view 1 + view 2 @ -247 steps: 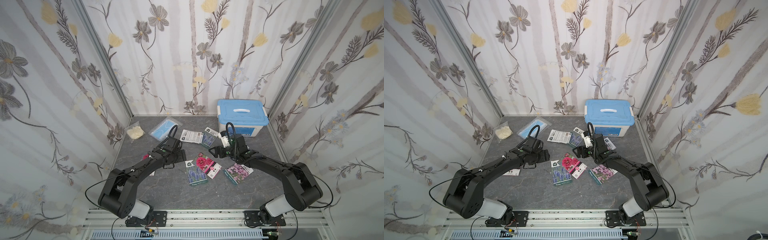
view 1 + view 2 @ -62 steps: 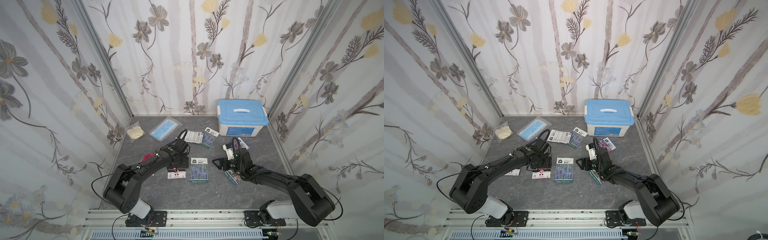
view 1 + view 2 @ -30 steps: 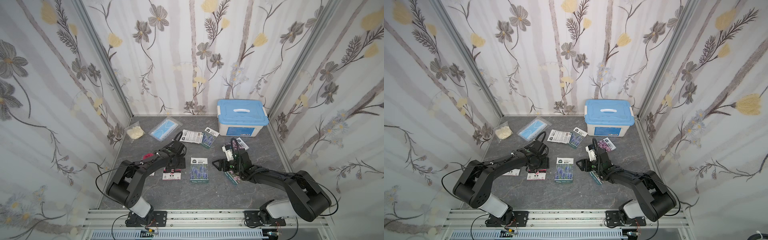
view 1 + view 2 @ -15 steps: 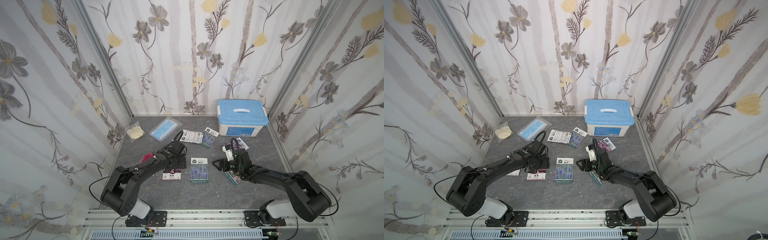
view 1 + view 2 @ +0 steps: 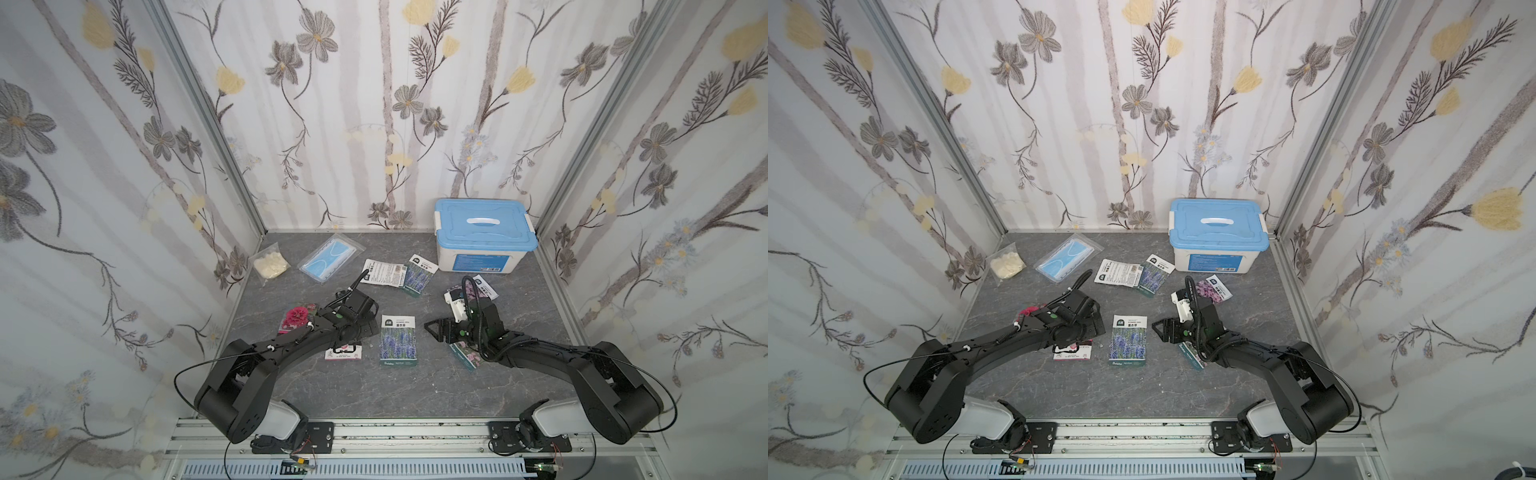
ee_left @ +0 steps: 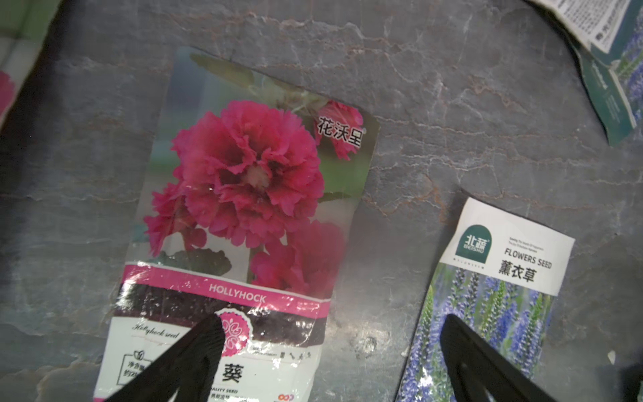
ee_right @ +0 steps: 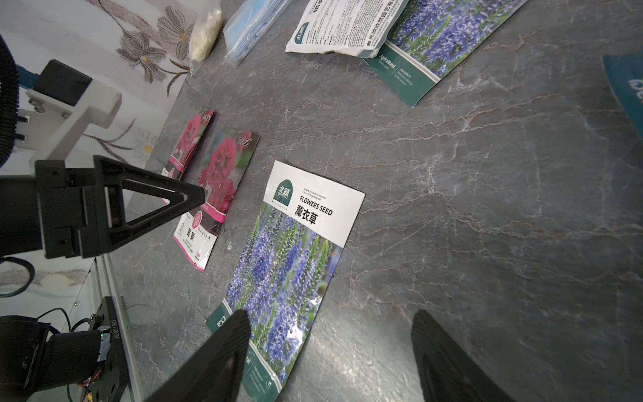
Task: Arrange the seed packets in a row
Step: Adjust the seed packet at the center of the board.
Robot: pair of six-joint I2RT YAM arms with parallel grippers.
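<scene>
A grey stone-look table (image 5: 374, 395), walled in floral paper, carries a blue-lidded box (image 5: 484, 241) in its far right corner as two black arms reach in from the near rail.

The left gripper (image 6: 330, 329) hangs low, released, with its jaws spread wide and nothing between them. One finger (image 6: 195, 348) is over the white foot of a hollyhock packet (image 6: 243, 209). The other is over the lavender packet (image 5: 398, 341) just beside it. Whether either finger touches paper is hard to say. The right gripper (image 7: 330, 316) is also let go, jaws apart and empty, low over the table just right of that lavender packet.

A mask bag (image 5: 330, 259) and a smaller cream bag (image 5: 270, 266) lie near the far left wall.

A pink packet (image 5: 465, 358) lies partly hidden under the right arm. A second hollyhock packet (image 5: 296, 319) sits tilted to the left of the left arm. Farther back, a white-backed packet (image 5: 383, 272) overlaps a rear lavender packet (image 5: 420, 275). A purple packet (image 5: 484, 289) lies in front of the box.
</scene>
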